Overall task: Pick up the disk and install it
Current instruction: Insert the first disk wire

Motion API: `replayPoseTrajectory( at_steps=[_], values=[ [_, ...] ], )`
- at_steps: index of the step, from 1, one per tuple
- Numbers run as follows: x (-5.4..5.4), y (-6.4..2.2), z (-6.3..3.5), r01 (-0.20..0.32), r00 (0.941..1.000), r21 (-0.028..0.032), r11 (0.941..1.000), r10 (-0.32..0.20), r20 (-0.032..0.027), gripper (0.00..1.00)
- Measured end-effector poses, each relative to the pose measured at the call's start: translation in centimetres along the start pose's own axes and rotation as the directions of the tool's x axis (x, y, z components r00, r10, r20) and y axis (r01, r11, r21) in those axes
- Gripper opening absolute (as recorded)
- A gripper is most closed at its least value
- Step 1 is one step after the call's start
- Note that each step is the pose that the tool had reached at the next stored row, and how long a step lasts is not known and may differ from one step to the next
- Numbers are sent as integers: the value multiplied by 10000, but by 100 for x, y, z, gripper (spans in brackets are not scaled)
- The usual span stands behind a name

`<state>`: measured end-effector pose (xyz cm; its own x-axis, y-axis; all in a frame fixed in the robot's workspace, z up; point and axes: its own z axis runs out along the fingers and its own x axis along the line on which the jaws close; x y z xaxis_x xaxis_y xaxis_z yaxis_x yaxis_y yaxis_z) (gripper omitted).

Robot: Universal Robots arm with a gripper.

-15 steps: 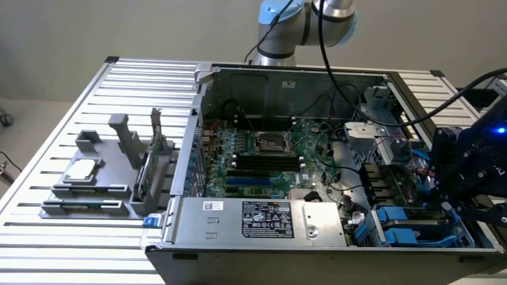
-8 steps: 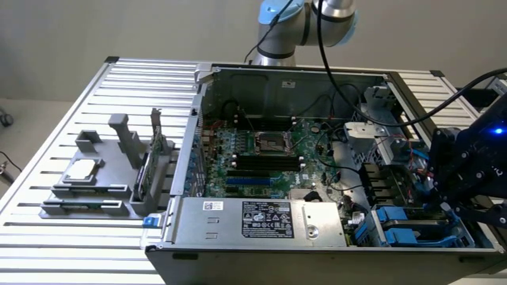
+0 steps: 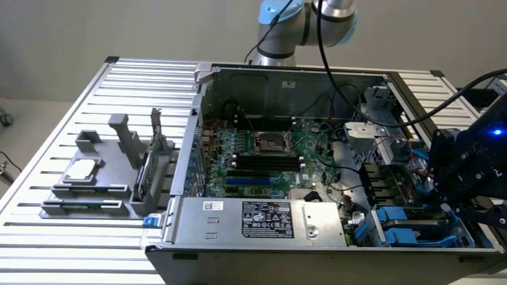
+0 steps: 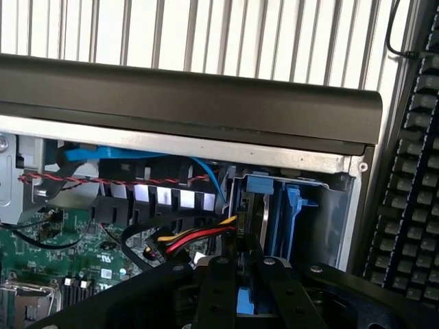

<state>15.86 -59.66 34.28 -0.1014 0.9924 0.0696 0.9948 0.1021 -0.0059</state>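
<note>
Disk (image 3: 417,224) sits low in the drive bay at the front corner of the open computer case (image 3: 277,74), on the exterior view's right, blue carrier rails framing it, grey face up. Looks seated or nearly so in the bay; can't confirm fully home. Claw (image 3: 453,205) hangs right over it, almost touching; in the wrist view the claw (image 4: 250,291) has its black fingers drawn close with a blue piece between the tips, probably the carrier rail, so narrow grip on the disk as far as I can judge. Disk lies straight below the claw, long axis running across the case front. Blue bay bracket (image 4: 291,212) stands just beyond. Power supply (image 3: 262,218) beside the bay. Keyboard (image 4: 411,178) on the slatted worktop (image 3: 47,237) outside the case.
</note>
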Motion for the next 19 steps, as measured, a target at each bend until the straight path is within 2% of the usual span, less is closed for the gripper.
replayPoseTrajectory(
  at_steps=[10,19],
  values=[
    [-2,0,13,-56,10000,-25,10000,56,10,17],
    [-5,0,17,-378,9993,-47,9993,378,13,17]
  ],
)
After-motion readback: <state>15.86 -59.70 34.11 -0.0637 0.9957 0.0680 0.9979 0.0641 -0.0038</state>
